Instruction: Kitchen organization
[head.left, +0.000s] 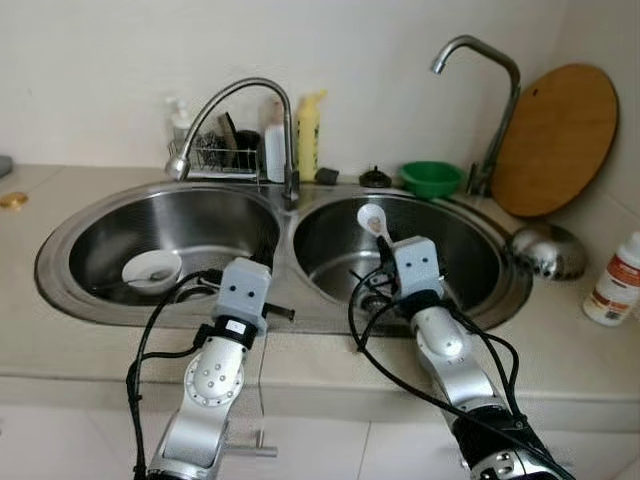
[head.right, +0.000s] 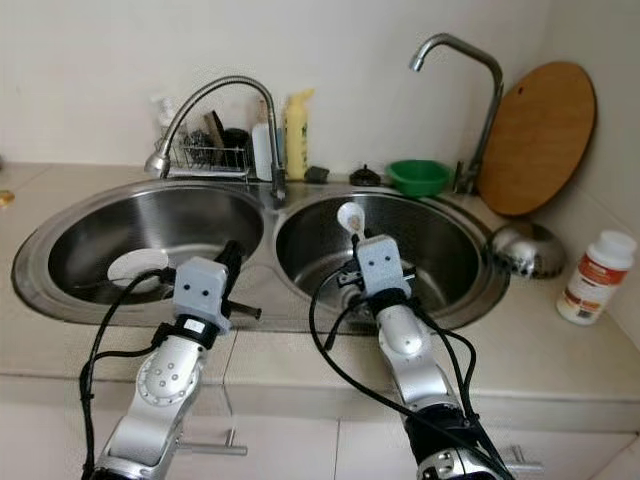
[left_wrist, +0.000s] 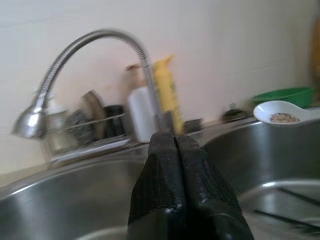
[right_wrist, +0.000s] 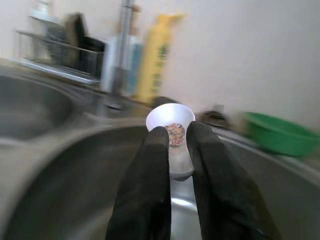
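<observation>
The right gripper pinches a white spoon between its fingertips, its bowl raised just beyond them over the right sink basin. The left gripper, fingers pressed together and empty, hovers at the left basin

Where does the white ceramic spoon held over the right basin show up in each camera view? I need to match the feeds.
Left eye view: white ceramic spoon above the right tool, over the right basin.
Right eye view: spoon at centre, same basin.
Left wrist view: spoon at the right edge, food specks in its bowl.
Right wrist view: spoon gripped between the fingers.
Shared landmark: yellow plastic bottle behind the sinks.
</observation>
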